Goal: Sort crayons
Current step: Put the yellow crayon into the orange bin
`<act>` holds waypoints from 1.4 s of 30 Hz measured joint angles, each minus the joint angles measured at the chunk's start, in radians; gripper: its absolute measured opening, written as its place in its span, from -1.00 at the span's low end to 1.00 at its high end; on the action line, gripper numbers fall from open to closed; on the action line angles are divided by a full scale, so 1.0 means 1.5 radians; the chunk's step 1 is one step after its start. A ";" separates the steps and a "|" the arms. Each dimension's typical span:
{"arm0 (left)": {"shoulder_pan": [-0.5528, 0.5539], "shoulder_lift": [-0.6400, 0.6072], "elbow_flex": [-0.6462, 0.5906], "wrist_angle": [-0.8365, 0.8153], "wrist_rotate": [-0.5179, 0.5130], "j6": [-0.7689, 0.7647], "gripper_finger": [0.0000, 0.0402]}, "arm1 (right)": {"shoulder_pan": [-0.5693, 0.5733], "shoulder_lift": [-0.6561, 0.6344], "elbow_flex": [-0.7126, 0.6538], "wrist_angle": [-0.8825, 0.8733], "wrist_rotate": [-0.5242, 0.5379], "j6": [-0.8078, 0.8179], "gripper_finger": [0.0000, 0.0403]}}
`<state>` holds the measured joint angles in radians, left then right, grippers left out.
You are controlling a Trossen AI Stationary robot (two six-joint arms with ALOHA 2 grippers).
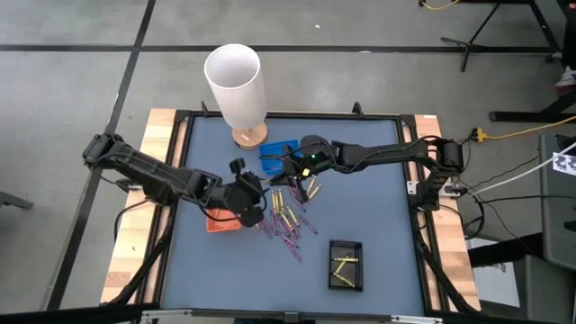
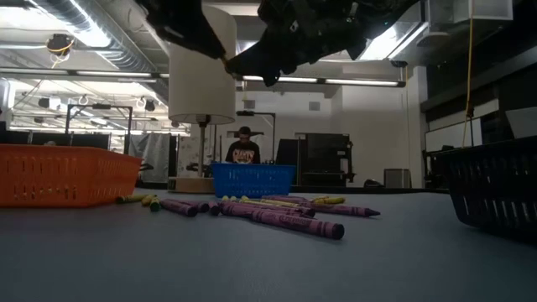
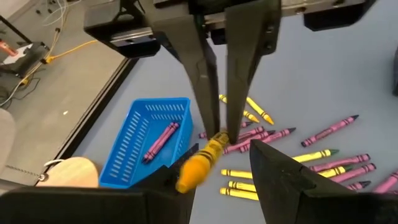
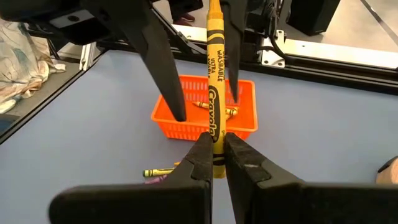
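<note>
Right gripper pinching one yellow crayon [image 4: 214, 93], left gripper [image 3: 217, 127] part open around it, mid-table above scattered crayons [image 1: 288, 225]

What you can't make out

From overhead, the left pincer [image 1: 256, 200] and right pincer [image 1: 286, 171] hide the held orange-gold crayon [image 4: 214, 93] entirely. The black tray [image 2: 495, 189] is cut by the low view's edge. The orange tray [image 1: 221, 220] sits partly under the left arm. The pile's crayons [image 1: 288, 220] are too small to count.
</note>
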<state>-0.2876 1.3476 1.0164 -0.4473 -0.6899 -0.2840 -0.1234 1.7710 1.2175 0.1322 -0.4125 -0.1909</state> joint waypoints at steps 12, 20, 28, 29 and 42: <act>0.018 0.000 0.000 0.012 0.000 0.000 -0.36 | 0.000 0.000 0.000 0.000 0.000 0.000 -0.89; 0.017 0.000 0.000 0.012 0.001 0.000 -0.61 | 0.000 0.000 0.000 0.000 0.000 0.000 -0.89; 0.017 0.000 0.000 0.012 0.003 0.004 -0.91 | 0.000 -0.001 0.000 0.000 0.000 -0.003 -0.89; 0.017 0.000 0.000 0.011 0.003 0.004 -0.93 | 0.000 -0.001 0.000 0.000 0.000 -0.003 -0.89; 0.017 0.000 0.000 0.009 0.003 0.006 -0.93 | 0.000 -0.001 0.000 0.000 0.000 0.009 -0.72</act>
<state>-0.2615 1.3476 1.0164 -0.4338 -0.6861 -0.2750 -0.1238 1.7702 1.2175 0.1322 -0.4118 -0.1770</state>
